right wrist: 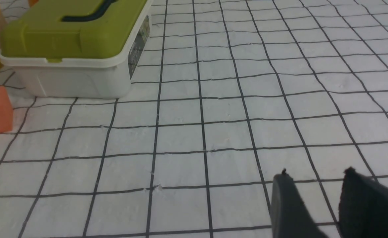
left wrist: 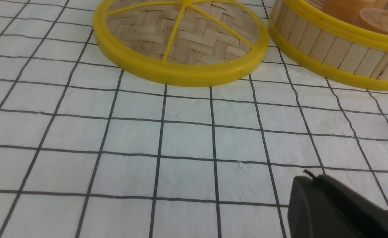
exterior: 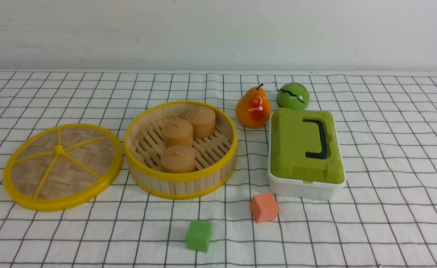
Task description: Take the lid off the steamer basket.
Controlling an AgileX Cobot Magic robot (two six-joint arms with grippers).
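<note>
On the desk (exterior: 389,156) sits a white box (exterior: 303,188) with green top (exterior: 304,147), a pear (exterior: 253,108) and green ball (exterior: 293,96) just behind it, an orange cube (exterior: 264,207) in front, a green cube (exterior: 198,235) nearer still.

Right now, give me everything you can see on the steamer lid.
The lid is a flat round disc of woven tan bamboo in a herringbone weave, framed by a thick yellow plastic rim, with five yellow spokes from a centre hub. It is off the steamer basket and rests on the checked cloth to the basket's left, rims very close or just touching. It looks intact. No jaws hold it.
</note>
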